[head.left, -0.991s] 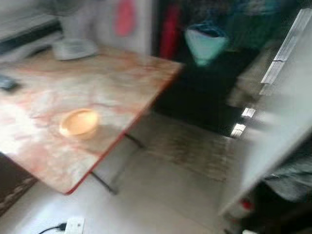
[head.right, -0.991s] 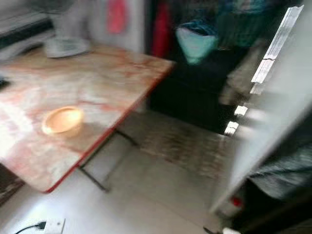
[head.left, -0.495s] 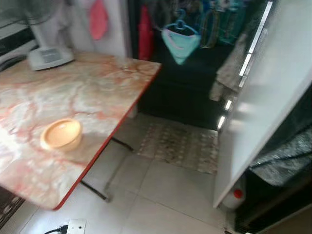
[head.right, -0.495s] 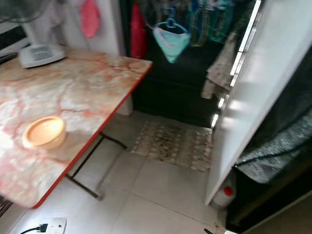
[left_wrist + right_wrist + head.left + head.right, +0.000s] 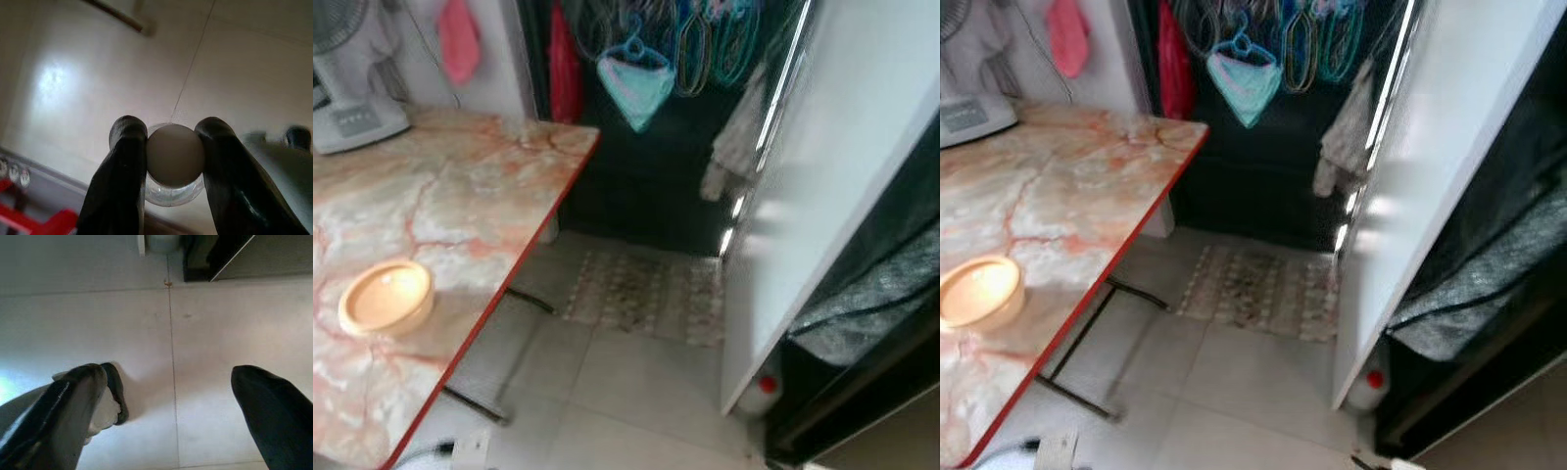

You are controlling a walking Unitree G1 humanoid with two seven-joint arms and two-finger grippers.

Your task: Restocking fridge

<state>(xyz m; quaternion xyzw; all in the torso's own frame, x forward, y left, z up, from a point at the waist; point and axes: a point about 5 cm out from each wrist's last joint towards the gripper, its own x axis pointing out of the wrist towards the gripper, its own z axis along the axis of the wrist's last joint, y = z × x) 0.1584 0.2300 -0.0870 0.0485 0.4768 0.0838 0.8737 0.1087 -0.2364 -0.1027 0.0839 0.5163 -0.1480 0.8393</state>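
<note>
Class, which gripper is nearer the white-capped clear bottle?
Left. The left gripper has the bottle clamped between its fingers; the right gripper hangs open above the floor tiles.

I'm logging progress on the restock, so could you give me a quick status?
Left gripper shut on white-capped clear bottle. Right gripper open, over floor. White panel ahead.

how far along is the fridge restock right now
Early to midway, by the look of it. In hand: the left gripper is shut on a clear bottle with a white cap, hanging over the tiled floor. The right gripper is open and empty. Left: carry the bottle to the fridge and shelve it. The shelves are out of view, so I can't judge stock.
</note>
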